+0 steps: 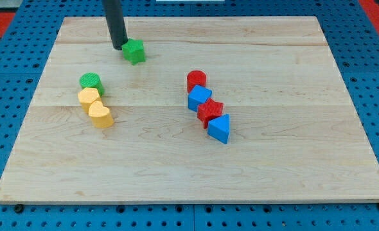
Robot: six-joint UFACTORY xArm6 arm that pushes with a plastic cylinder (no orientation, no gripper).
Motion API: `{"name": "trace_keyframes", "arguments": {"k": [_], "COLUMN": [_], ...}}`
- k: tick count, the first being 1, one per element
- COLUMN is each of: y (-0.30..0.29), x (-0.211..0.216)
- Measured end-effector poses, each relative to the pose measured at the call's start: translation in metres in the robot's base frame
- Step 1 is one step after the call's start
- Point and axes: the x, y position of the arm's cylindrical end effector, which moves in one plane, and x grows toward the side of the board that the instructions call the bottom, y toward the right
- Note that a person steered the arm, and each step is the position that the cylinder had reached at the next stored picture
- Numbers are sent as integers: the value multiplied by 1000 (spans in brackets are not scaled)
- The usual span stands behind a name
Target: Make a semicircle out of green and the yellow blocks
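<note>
1. Green star: lay near the view's top, well apart from the green cylinder, yellow hexagon and yellow heart.
2. My tip: a bare rod, no jaws; touched the star's left side, so the cluster lay below-left.

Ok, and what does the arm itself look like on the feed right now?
Only the rod shows: a straight, smooth, dark grey-to-black cylinder coming down from the view's top edge. My tip is its plain blunt lower end, just to the view's left of the green block. No cables, markings or hand are visible; the rest of the arm is out of frame.
</note>
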Motion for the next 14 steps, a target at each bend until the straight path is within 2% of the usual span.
{"name": "trace_keyframes", "arguments": {"k": [2,3,4,5,6,8,9,10,12,14], "y": [21,65,63,33,20,24,-2,-9,-12,-16], "x": [-47,-26,2,24,34,6,8,25,24,-5]}}
